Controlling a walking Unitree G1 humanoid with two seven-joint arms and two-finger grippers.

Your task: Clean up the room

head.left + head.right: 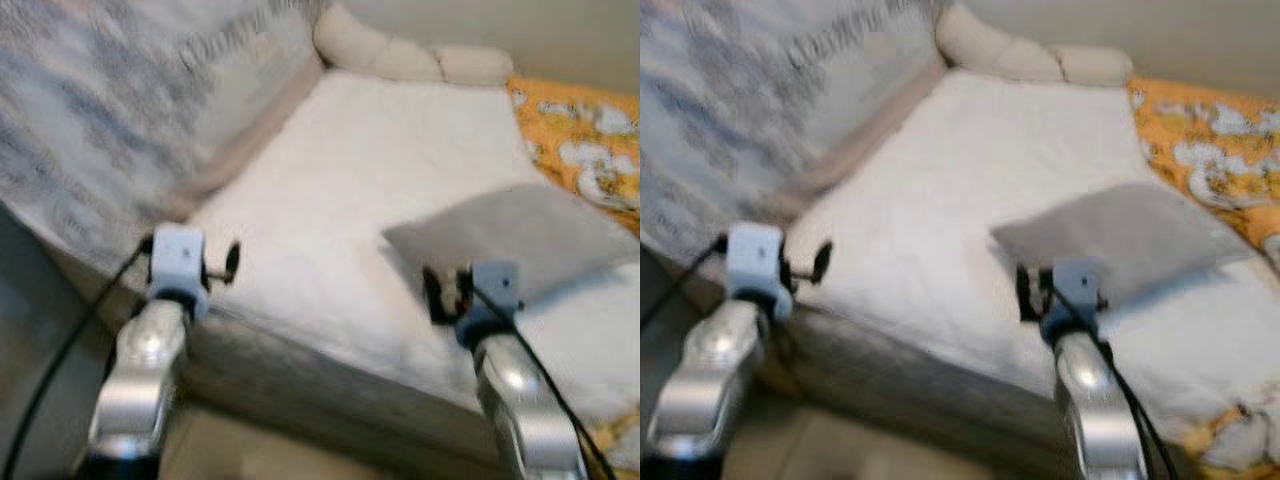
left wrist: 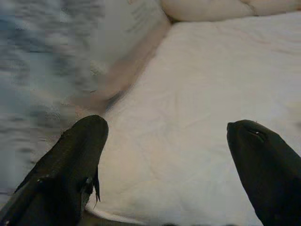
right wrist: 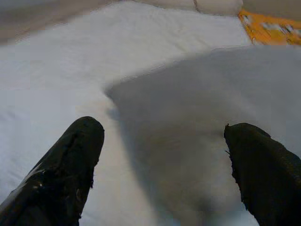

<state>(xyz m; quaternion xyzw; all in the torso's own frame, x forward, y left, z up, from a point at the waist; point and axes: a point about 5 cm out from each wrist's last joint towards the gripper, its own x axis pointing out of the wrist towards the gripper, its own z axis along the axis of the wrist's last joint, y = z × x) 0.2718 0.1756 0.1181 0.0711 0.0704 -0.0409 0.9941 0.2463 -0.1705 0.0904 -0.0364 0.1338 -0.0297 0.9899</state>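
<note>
Scene: I stood at the near edge of a wide bed with a white quilted cover point(image 1: 380, 200); a blue-grey patterned blanket point(image 1: 90, 120) was heaped along its left side and an orange patterned quilt point(image 1: 585, 140) lay along its right.
Task item: a flat grey rectangular pillow point(image 1: 520, 240) lay on the white cover toward the right, its near corner pointing at my right arm.
Other bedding: two cream rounded pillows point(image 1: 410, 55) sat at the head of the bed, well apart from the grey one.
Right gripper point(image 3: 162, 136): fingers spread wide, nothing between them, held well above and short of the grey pillow.
Left gripper point(image 2: 167, 136): fingers also apart and empty, held over bare white cover near the blanket's edge.
Step in hand: I judged this the approach to the grey pillow, before any grasp.
Next move: probably lower the right gripper onto the pillow's near edge and close on the soft fabric; a shallow bite could slip.
Hard to make out: both eye views were blurred, so patterns and fingertips were indistinct.
Cut off: the orange quilt and the blanket ran out of frame, and the bed's near side was partly behind my arms.
</note>
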